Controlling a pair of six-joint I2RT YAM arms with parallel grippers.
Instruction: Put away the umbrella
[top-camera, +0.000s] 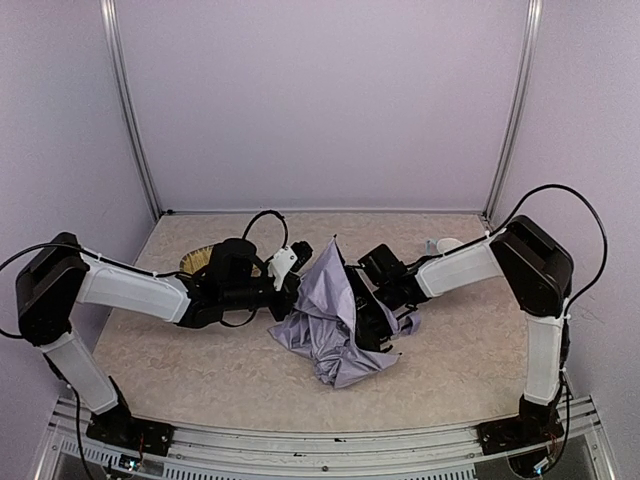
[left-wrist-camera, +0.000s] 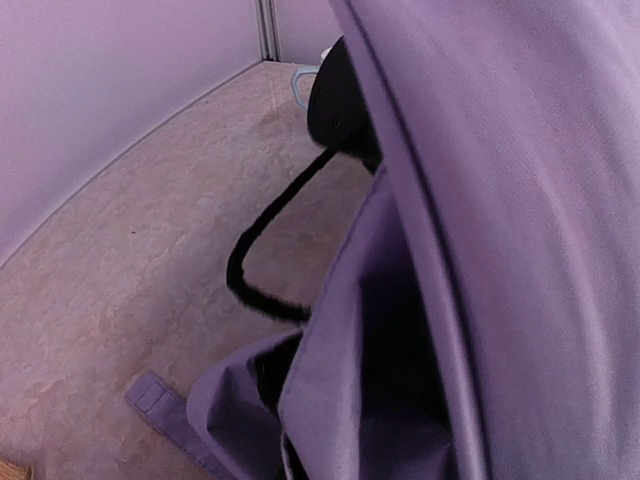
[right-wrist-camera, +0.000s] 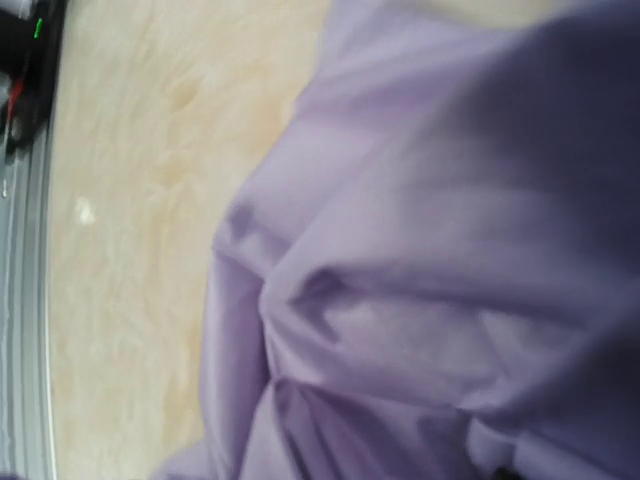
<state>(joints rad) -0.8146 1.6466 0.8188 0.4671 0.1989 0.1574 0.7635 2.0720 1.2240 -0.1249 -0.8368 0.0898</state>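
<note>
The umbrella (top-camera: 335, 315) lies collapsed in a crumpled lavender heap at the table's middle, one fold standing up in a peak. My left gripper (top-camera: 297, 268) is pressed against its left side. My right gripper (top-camera: 373, 318) is sunk into its right side. Lavender fabric fills much of the left wrist view (left-wrist-camera: 480, 250) and the right wrist view (right-wrist-camera: 420, 270), and it hides both pairs of fingers. The umbrella's closing strap (left-wrist-camera: 150, 395) lies flat on the table. The shaft and handle are hidden.
A woven straw tray (top-camera: 196, 260) lies behind my left arm at the back left. A small pale object (top-camera: 446, 244) sits at the back right by my right arm. A black cable (left-wrist-camera: 265, 235) loops over the table beside the fabric. Walls enclose three sides.
</note>
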